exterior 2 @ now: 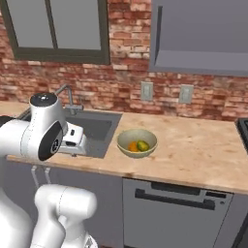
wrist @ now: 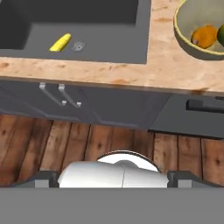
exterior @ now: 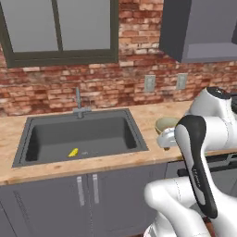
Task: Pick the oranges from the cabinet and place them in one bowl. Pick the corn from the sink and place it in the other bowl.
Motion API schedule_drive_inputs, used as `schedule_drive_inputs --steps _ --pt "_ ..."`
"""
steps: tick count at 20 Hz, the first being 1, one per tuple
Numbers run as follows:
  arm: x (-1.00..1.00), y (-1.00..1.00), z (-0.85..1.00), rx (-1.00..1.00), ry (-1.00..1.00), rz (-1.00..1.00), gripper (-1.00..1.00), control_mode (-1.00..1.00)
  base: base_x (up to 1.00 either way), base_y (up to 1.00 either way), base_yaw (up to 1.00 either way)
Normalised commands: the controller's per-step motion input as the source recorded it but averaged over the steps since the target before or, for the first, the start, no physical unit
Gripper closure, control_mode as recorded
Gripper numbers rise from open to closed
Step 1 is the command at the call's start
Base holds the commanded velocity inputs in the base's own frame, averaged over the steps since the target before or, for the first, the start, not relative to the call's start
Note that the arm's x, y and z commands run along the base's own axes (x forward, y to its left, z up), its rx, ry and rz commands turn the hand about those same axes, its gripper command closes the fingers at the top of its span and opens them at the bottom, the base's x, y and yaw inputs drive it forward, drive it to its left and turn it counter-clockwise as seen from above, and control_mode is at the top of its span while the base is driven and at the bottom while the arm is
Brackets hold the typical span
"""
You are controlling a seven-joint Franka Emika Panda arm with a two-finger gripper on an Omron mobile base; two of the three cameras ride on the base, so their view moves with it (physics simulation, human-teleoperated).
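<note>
oranges (exterior 2: pixel 132 146): both in one bowl (exterior 2: pixel 137 143) on the counter, bright orange one touching the yellow-green one; fruit half of the task judged done.
one bowl: just right of the sink (exterior 2: pixel 94 127), near the counter's front edge; likely chosen as the closest drop point under the cabinet (exterior 2: pixel 201 36).
cabinet: wall-mounted above the bowl, grey, shelf floor visible from above; no fruit seen on it.
corn (exterior: pixel 73 152): lying flat on the sink floor, just beside the round drain (wrist: pixel 78 45), front-centre of the basin; untouched, so next to be fetched.
other bowl: not identified from these angles; possibly hidden behind the arm, cannot confirm.
gripper (wrist: pixel 113 176): jaws spread wide, nothing between them; pulled back above the cabinet fronts at the counter's front, looking down at floor, counter edge and sink.
reason for pose: judged a transit stance between the filled bowl and the sink, hand free for the corn.
next move: reach forward and down into the basin; cob small and lying flat, so a grasp across its short width seems needed.
counter (exterior 2: pixel 193 145): light wood grain, bare right of the bowl.
faucet (exterior: pixel 78 104): thin, grey, at the sink's back rim.
room: red brick wall, two outlets (exterior 2: pixel 147 90), dark-framed window (exterior: pixel 60 30) over the sink, grey base cupboards, wood-plank floor (wrist: pixel 65 144).
</note>
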Motion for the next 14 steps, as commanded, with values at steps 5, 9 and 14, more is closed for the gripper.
schedule_drive_inputs --steps 5,9,14 --pt "0.0 0.0 0.0 0.0 0.0 0.0 -1.0 1.0 0.47 1.0 0.0" --pt "0.0 0.0 0.0 0.0 0.0 0.0 -1.0 1.0 0.36 1.0 0.0" --pt "0.0 0.0 0.0 0.0 0.0 0.0 -1.0 1.0 0.43 0.82 0.0"
